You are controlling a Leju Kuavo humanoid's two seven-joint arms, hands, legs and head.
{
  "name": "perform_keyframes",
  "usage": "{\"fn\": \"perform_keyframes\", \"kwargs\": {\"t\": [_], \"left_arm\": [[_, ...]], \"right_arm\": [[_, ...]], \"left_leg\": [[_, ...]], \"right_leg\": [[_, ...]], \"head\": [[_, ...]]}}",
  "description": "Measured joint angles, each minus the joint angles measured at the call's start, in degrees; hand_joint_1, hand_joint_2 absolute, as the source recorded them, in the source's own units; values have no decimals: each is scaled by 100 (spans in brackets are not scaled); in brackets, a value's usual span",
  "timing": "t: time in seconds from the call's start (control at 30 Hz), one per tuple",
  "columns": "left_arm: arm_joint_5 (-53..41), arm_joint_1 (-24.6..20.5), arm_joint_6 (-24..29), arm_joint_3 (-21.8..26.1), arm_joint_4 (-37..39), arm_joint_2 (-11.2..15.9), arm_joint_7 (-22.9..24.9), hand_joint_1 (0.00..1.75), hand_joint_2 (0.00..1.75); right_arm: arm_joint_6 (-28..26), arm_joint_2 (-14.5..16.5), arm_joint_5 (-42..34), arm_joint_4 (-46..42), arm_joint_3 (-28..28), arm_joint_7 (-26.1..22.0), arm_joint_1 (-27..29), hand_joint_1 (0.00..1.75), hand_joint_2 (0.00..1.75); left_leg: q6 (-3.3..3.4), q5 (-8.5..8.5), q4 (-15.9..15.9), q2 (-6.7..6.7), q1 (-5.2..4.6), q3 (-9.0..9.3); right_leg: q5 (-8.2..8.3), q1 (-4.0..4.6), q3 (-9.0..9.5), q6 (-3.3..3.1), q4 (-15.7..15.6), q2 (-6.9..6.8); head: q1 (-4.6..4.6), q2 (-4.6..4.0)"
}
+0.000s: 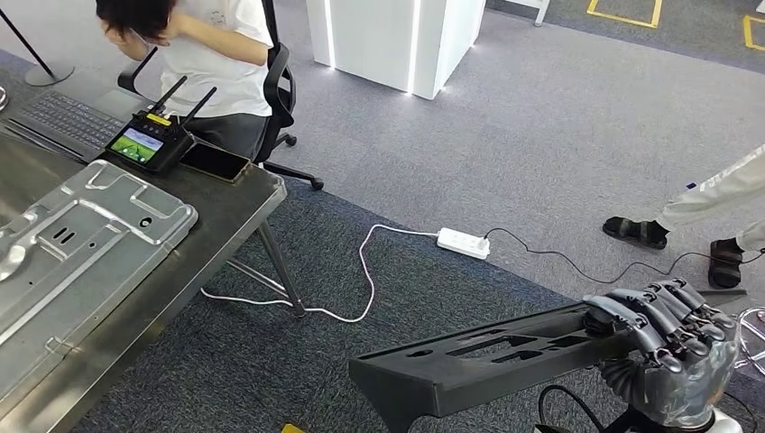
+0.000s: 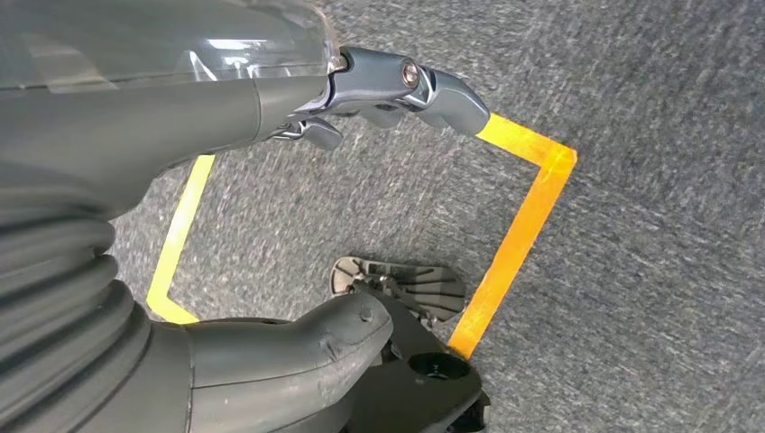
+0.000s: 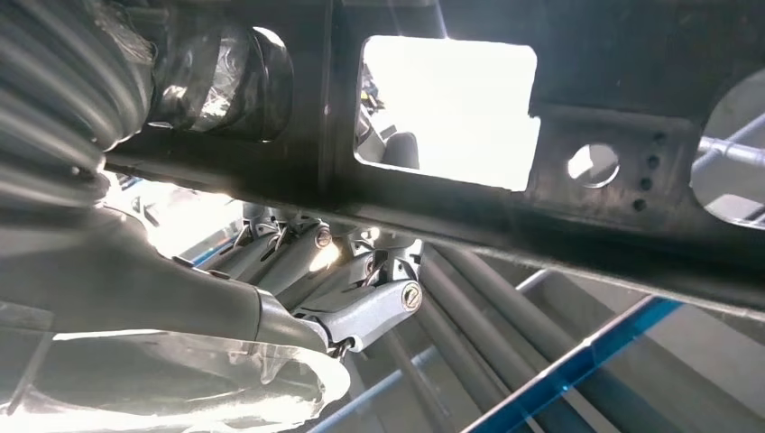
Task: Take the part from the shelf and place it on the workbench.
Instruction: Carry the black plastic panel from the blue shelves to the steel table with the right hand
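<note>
In the head view, low on the right, my right hand (image 1: 663, 338) grips one end of the long black part (image 1: 487, 356), fingers curled over its top edge. The part is a flat black bar with cut-out slots, held level above the carpet and reaching left toward the workbench (image 1: 212, 221). The right wrist view shows the part (image 3: 577, 117) from below, with its square and round holes, and my fingers (image 3: 352, 280) wrapped over its far side. My left hand (image 2: 180, 135) hangs over the carpet, holding nothing, with its fingers apart.
A large silver stamped panel (image 1: 81, 244) covers much of the workbench, with a controller (image 1: 144, 144), phone (image 1: 215, 162) and keyboard (image 1: 68, 117) behind it. A seated person (image 1: 216, 63) is at the far end. A power strip (image 1: 463, 242) and cable lie on the carpet; another person's feet (image 1: 686, 236) stand right.
</note>
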Motion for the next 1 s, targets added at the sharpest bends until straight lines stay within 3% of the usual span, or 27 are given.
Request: {"fn": "perform_keyframes", "kwargs": {"t": [0.03, 0.07, 0.1, 0.13, 0.2, 0.27, 0.3, 0.33, 0.4, 0.43, 0.47, 0.53, 0.57, 0.63, 0.7, 0.77, 0.8, 0.83, 0.9, 0.93, 1.0], "left_arm": [[-1, 12, -1, 0, 0, 2, 0, 0, 175], [-1, 23, -1, 0, 1, 4, 0, 0, 175], [-1, 26, -2, 0, 1, 6, 0, 0, 175], [-1, 21, -3, 0, 1, 8, -1, 0, 175], [-3, 1, -11, 0, 1, 8, -3, 0, 175], [-8, -1, -17, 0, 1, 8, -14, 0, 175], [-11, 6, -18, 0, 1, 9, -23, 0, 175], [-15, 13, -17, 0, 1, 9, -33, 0, 175], [-18, 11, -11, 0, 1, 9, -58, 0, 175], [-18, 0, -4, 0, 1, 7, -71, 0, 175], [-17, -9, 4, 1, 1, 4, -80, 0, 175], [-19, -19, 24, 4, 1, -1, -87, 0, 175], [-27, -17, 34, 5, 1, -5, -82, 0, 175], [-57, -33, 57, 7, 1, -19, -64, 0, 175], [-86, -68, 70, 7, 1, -43, -44, 0, 175], [-94, -87, 64, 7, 1, -62, -34, 0, 175], [-93, -86, 55, 7, 1, -69, -33, 0, 175], [-93, -84, 46, 8, 1, -74, -33, 0, 175], [-95, -82, 37, 9, 1, -92, -39, 0, 175], [-97, -85, 37, 9, 1, -99, -46, 0, 175], [-95, -82, 39, 9, 1, -110, -63, 0, 175]], "right_arm": [[0, -7, -4, 0, -10, 3, -13, 175, 175], [1, -9, -4, 0, -13, 4, -25, 175, 175], [1, -10, -5, -1, -13, 5, -29, 175, 175], [1, -11, -5, -3, -15, 13, -29, 175, 175], [1, -15, -2, -8, -21, 59, -29, 175, 175], [2, -28, -11, -8, -40, 127, -45, 175, 175], [2, -40, -26, -8, -56, 155, -60, 175, 175], [2, -58, -45, -7, -75, 178, -78, 175, 175], [2, -102, -81, -7, -110, 233, -120, 175, 175], [2, -126, -96, -3, -125, 265, -149, 175, 175], [2, -149, -107, 5, -140, 297, -183, 175, 175], [2, -194, -119, 34, -168, 349, -254, 175, 175], [2, -216, -121, 53, -180, 372, -284, 175, 175], [1, -247, -131, 84, -203, 399, -310, 175, 175], [0, -257, -141, 110, -232, 405, -299, 175, 175], [0, -258, -150, 141, -257, 404, -287, 175, 175], [0, -258, -156, 155, -267, 404, -284, 175, 175], [0, -258, -164, 166, -276, 404, -283, 175, 175], [0, -258, -184, 175, -297, 402, -277, 175, 175], [-1, -258, -196, 175, -314, 399, -265, 175, 175], [-1, -258, -213, 175, -362, 390, -225, 175, 175]], "left_leg": [[-33, 0, -6, -47, 5, -8], [-63, -24, 20, -8, 1, -19], [-92, -99, 123, 114, -6, -63], [-121, -231, 341, 280, -11, -158], [-176, -586, 1045, 582, 21, -518], [-222, -731, 1564, 663, 67, -805], [-237, -643, 1530, 689, 84, -801], [-243, -462, 1275, 732, 96, -680], [-215, -93, 485, 975, 81, -284], [-182, 3, 200, 1076, 62, -143], [-148, 32, 51, 1141, 42, -76], [-77, 25, 10, 1046, 22, -83], [-42, 38, -16, 978, 26, -68], [37, 72, -75, 847, 42, -22], [83, 87, -91, 710, 45, -9], [97, 83, -81, 551, 32, -8], [98, 78, -72, 471, 27, -1], [93, 70, -60, 390, 26, 9], [70, 44, -22, 236, 23, 16], [49, 31, 0, 158, 23, 2], [-11, 28, 21, 29, 35, -44]], "right_leg": [[8, -10, 12, -27, -22, -68], [16, -19, 38, -58, -56, -132], [23, -31, 68, -96, -94, -204], [28, -40, 95, -134, -129, -289], [9, -16, 121, -182, -143, -458], [-17, -2, 133, -185, -140, -624], [-30, -2, 144, -176, -138, -700], [-47, -3, 164, -162, -137, -772], [-93, 10, 217, -112, -125, -902], [-116, 22, 237, -81, -117, -958], [-135, 36, 252, -49, -110, -1010], [-155, 42, 285, 10, -119, -1118], [-182, 27, 308, 45, -105, -1109], [-374, -15, 231, 95, 149, -859], [-726, -41, -108, 112, 828, -527], [-892, -41, -461, 118, 1426, -423], [-812, -41, -520, 115, 1464, -408], [-621, -43, -473, 107, 1281, -386], [-178, -52, -198, 80, 563, -185], [-51, -57, -78, 69, 255, -66], [-23, -47, 12, 48, 6, 59]], "head": [[0, 0], [-1, 0], [-5, 0], [-9, 0], [-16, 0], [-16, 0], [-16, 0], [-16, 0], [-16, 0], [-14, 0], [-12, 0], [-9, 0], [-9, 0], [-7, 0], [-6, 0], [-6, 0], [-6, 0], [-6, 0], [-5, 0], [-7, 0], [-7, 0]]}}
